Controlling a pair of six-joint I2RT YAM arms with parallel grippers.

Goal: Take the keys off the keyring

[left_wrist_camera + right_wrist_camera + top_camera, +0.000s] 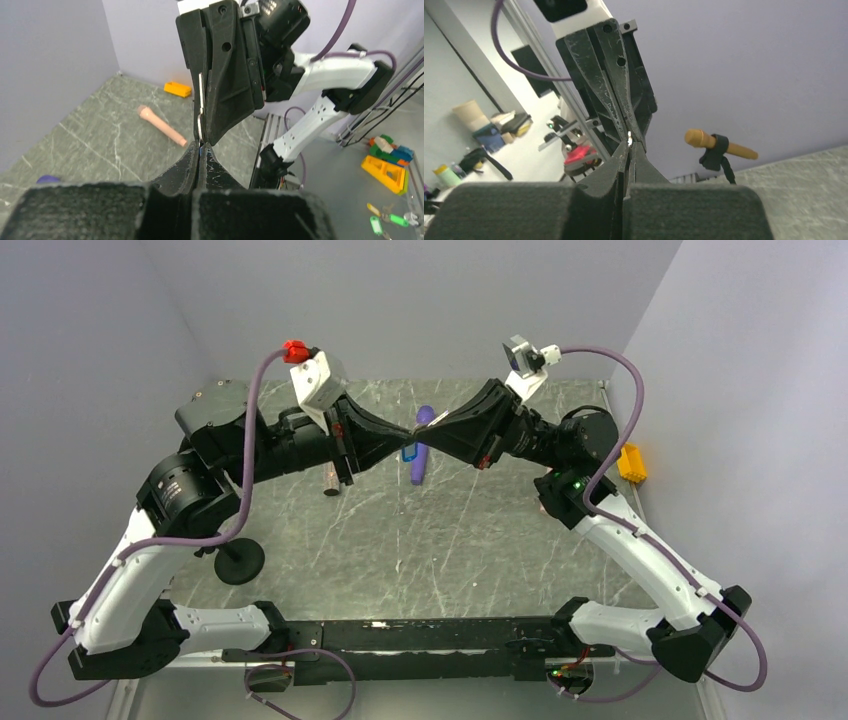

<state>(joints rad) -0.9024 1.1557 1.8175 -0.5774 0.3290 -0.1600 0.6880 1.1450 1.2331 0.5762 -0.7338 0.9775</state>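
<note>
Both my arms meet tip to tip in the upper centre of the top view, above the table (450,540). My left gripper (409,431) is clenched. In the left wrist view a bit of blue shows right at its fingertips, so I judge it pinches the keyring (408,453) at the top. The blue tag hangs just below the tips, in front of the purple wand (417,472) that lies on the table. My right gripper (421,429) is clenched too. In the left wrist view a thin grey metal strip stands betw. its two fingers, w/ a small loop at the lower end, so I think it grasps one of the keys (201,97). How many keys are on the ring I cannot tell, they are too small. Step in hand, in my judgement, is the separation itself, i.e. ring fixed by one side, key worked off by the other. I see no loose key on the table, so prob. not done yet. Next move needs care: the key must travel along the split of the ring, not straight away from it. So a small twist w/ a slow pull, and both grips firm, because the contact is very little and the metal can slip out. The peach cylinder (332,480) at centre left is well apart.
</note>
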